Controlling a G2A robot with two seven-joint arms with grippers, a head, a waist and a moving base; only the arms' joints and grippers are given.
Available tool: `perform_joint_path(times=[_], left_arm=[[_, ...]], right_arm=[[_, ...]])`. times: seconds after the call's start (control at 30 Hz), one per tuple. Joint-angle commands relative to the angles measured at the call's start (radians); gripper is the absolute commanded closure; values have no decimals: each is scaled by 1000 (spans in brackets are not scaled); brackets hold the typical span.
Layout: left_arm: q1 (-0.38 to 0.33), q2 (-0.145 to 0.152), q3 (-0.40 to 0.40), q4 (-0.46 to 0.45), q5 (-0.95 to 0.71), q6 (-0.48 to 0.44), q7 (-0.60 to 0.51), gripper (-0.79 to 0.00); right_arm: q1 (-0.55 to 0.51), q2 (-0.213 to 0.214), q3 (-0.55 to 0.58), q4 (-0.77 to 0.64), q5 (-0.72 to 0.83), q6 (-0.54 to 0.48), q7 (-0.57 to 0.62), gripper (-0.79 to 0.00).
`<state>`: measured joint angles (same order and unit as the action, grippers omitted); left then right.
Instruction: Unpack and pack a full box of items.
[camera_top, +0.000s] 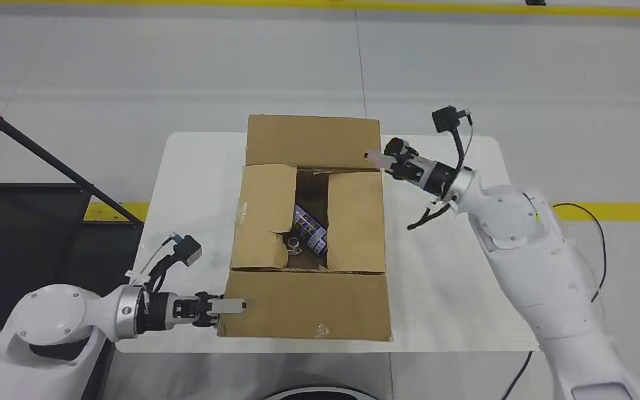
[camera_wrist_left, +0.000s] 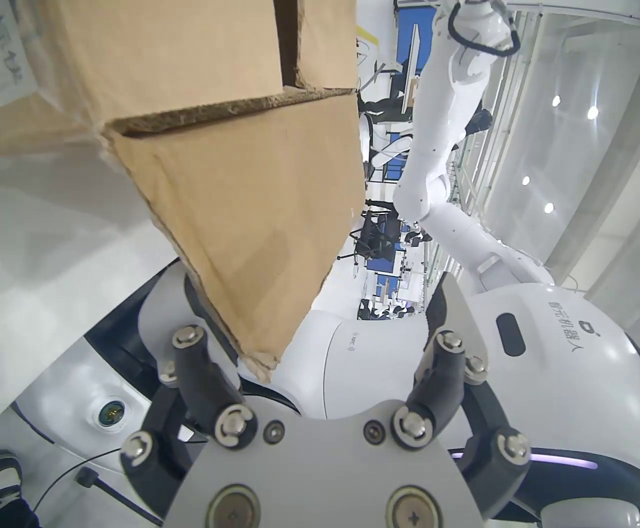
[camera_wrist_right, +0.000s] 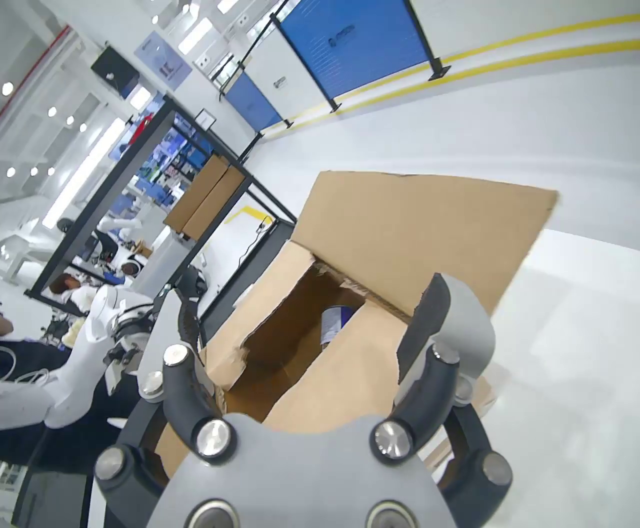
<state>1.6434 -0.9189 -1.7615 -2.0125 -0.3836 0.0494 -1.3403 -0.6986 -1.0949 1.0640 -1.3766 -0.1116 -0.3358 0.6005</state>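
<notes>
A brown cardboard box (camera_top: 355, 225) stands in the middle of the white table (camera_top: 445, 290) with its flaps partly open. Inside lie a blue-and-white can (camera_top: 311, 231) and a dark item (camera_top: 295, 243). My left gripper (camera_top: 238, 305) is open at the left corner of the near flap (camera_top: 300, 300); that flap corner (camera_wrist_left: 257, 357) sits between the fingers, close to one finger (camera_wrist_left: 200, 370). My right gripper (camera_top: 378, 157) is open at the box's far right corner, next to the raised far flap (camera_top: 312, 138). In the right wrist view the gripper (camera_wrist_right: 310, 295) hangs over the box's right flap (camera_wrist_right: 340, 375), with the can (camera_wrist_right: 334, 322) beyond.
Bare table strips lie left and right of the box. A black metal frame (camera_top: 45, 160) stands off the table's left side. The near flap overhangs close to the table's front edge.
</notes>
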Motion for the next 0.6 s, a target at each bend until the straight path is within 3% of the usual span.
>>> perform_joint_path(times=[0.0,0.3,0.57], left_arm=[[-1,1,-2,-2,-21,6,0,-785],[-20,5,-2,11,-97,28,14,-785],[-35,8,5,15,-127,30,31,-785]], right_arm=[[41,-17,-40,73,21,37,-20,-785],[187,-92,-144,352,141,104,-112,-785],[260,-139,-186,510,233,10,-44,-785]])
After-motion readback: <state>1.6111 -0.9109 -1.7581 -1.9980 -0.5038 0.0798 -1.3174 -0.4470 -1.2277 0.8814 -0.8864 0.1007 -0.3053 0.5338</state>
